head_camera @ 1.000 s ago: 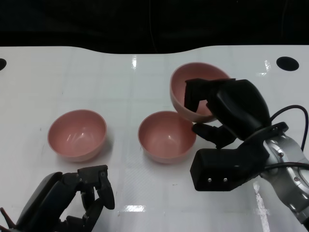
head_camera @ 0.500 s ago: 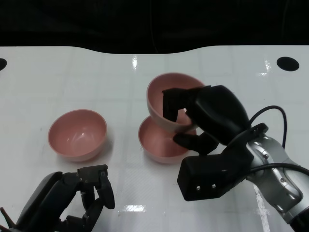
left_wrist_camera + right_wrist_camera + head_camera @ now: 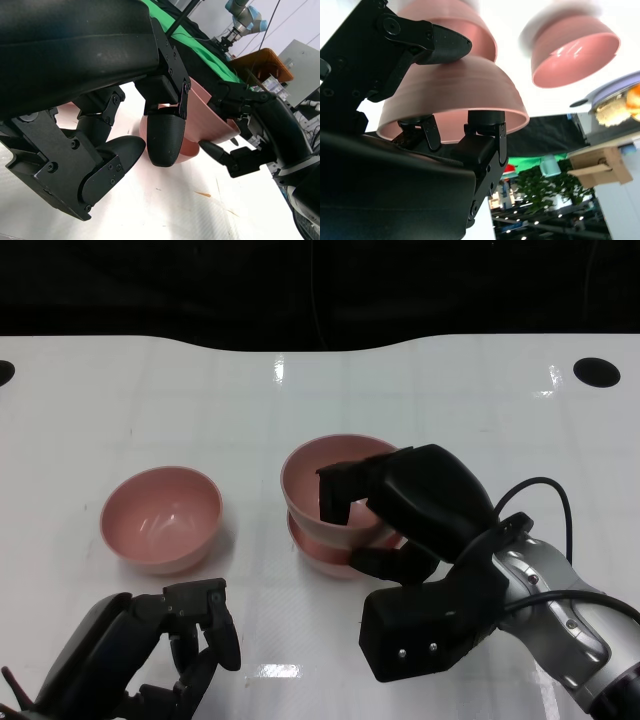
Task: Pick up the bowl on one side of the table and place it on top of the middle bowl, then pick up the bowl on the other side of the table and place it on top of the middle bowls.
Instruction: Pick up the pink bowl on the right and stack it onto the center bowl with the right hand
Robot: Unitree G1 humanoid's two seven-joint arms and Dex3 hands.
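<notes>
Three pink bowls on the white tabletop (image 3: 120,410), and one of them is in the right hand (image 3: 395,505) right now. That held bowl (image 3: 325,495) sits directly over the middle bowl (image 3: 335,555), looking nested or very close to it; the head view shows only a thin crescent of the middle bowl's rim poking out underneath. The right hand pinches the held bowl's rim, with fingers (image 3: 345,485) hooked inside and others under the outer wall, so it's clearly gripping.

Judging from that, the step in hand is seating the first bowl. To do it well, the hand probably wants to level the bowl so its rim sits parallel to the middle bowl's rim, then let go gently. The inside fingers need to lift clear straight up, otherwise they could drag the bowl sideways and tip the stack. The under-wall fingers look wedged near the middle bowl's rim, so opening slowly matters.

The other side bowl (image 3: 160,518) sits well apart from the middle bowl, on the left hand's side, untouched. The left hand (image 3: 165,650) hangs near that bowl, holding nothing, fingers loosely curled with gaps between them.
</notes>
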